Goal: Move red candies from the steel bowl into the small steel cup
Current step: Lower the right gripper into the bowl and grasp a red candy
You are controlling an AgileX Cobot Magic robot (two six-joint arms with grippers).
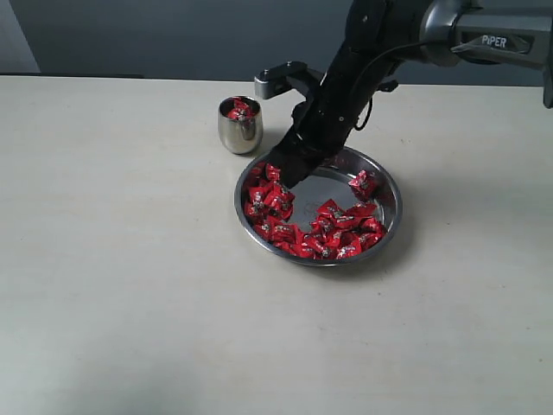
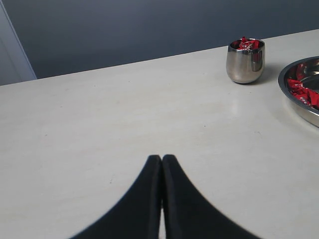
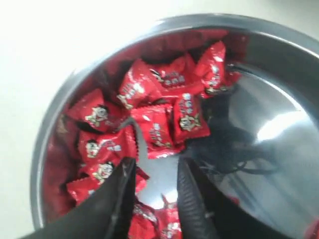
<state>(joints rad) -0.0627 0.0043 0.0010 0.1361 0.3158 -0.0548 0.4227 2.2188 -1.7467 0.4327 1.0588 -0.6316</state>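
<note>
The steel bowl [image 1: 390, 186] sits right of centre with several red candies [image 1: 278, 202] heaped along its left and front. My right gripper [image 1: 289, 175] reaches down into its left side, open, with bare steel between the fingertips and a pile of candies [image 3: 154, 127] just beyond them. In the right wrist view the bowl's rim [image 3: 50, 127] curves around the candies. The small steel cup [image 1: 239, 126] stands behind the bowl's left with red candies [image 1: 240, 109] inside. My left gripper [image 2: 161, 159] is shut and empty above bare table, far from the cup [image 2: 244, 62].
The pale table [image 1: 121, 259] stretches wide to the left and front. The right arm [image 1: 363, 60] slants down from the upper right, over the bowl's back edge. A grey wall runs behind the table.
</note>
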